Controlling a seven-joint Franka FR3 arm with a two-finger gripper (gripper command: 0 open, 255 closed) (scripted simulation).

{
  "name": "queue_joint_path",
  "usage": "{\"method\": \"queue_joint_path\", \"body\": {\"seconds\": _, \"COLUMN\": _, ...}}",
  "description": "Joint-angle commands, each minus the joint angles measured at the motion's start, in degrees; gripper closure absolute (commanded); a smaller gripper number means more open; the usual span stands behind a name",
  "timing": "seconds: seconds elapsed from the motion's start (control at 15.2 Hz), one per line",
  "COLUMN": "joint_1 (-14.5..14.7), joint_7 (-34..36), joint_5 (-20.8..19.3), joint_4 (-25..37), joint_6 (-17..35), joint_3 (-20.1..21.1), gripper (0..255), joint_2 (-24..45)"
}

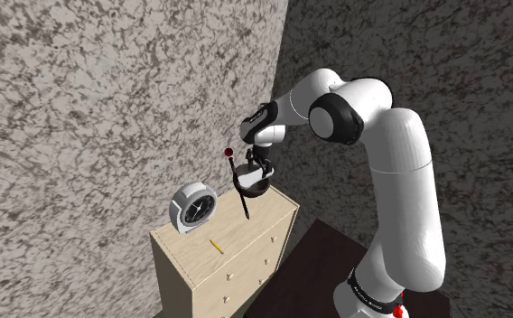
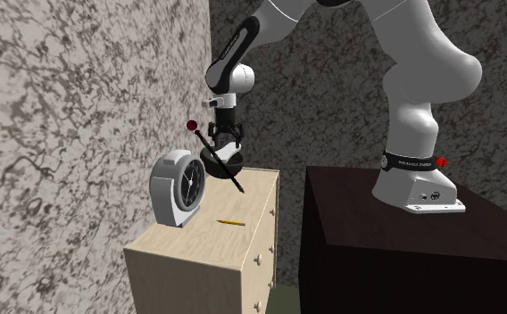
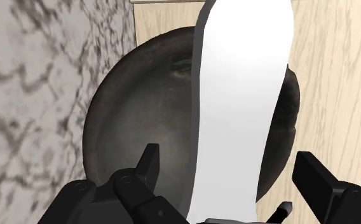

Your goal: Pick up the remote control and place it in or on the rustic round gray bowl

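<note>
Gripper (image 1: 257,168) hung over the far end of the dresser (image 1: 259,230), mid-frame in the shoulder view, pincer wide. In the wrist view both black fingers (image 3: 149,167) stood apart w/ a gap on each side of the remote control (image 3: 243,108), neither one touching it. So nothing gripped.

From the wrist cam the remote control read as a long pale slab. From the side views it was pale too; the thin dark stick w/ a red tip was a separate thing. It was tilted steeply: red end up toward the shoulder view's left, lower end down by the dresser top nearer frame centre. The remote control crossed the gray bowl (image 3: 141,108) right under the gripper. Whether it actually rested on the rim, couldn't tell.

The bowl was round, dark gray and rough-looking, and sat on the light-wood dresser close to the speckled wall (image 1: 83,108).

Lower left of the bowl in the shoulder view stood a white clock (image 1: 193,208), upright. A yellow pencil (image 1: 216,245) lay flat on the top below the clock, apart from it. The robot's base sat on a dark stand (image 2: 403,241), right half of the second exterior view.
</note>
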Motion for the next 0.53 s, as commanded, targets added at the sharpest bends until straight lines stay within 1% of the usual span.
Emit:
{"method": "queue_joint_path", "body": {"seconds": 0.0, "joint_1": 0.82, "joint_7": 0.99, "joint_5": -1.63, "joint_4": 0.33, "joint_6": -2.49, "joint_3": -1.22, "gripper": 0, "joint_2": -2.34}}
{"method": "queue_joint_path", "body": {"seconds": 0.07, "joint_1": 1.15, "joint_7": 1.42, "joint_5": -2.32, "joint_4": 0.53, "joint_6": -3.56, "joint_3": -1.70, "gripper": 0, "joint_2": -3.32}}
{"method": "queue_joint_path", "body": {"seconds": 0.46, "joint_1": 1.14, "joint_7": 1.42, "joint_5": -2.33, "joint_4": 0.53, "joint_6": -3.56, "joint_3": -1.69, "gripper": 0, "joint_2": -3.32}}
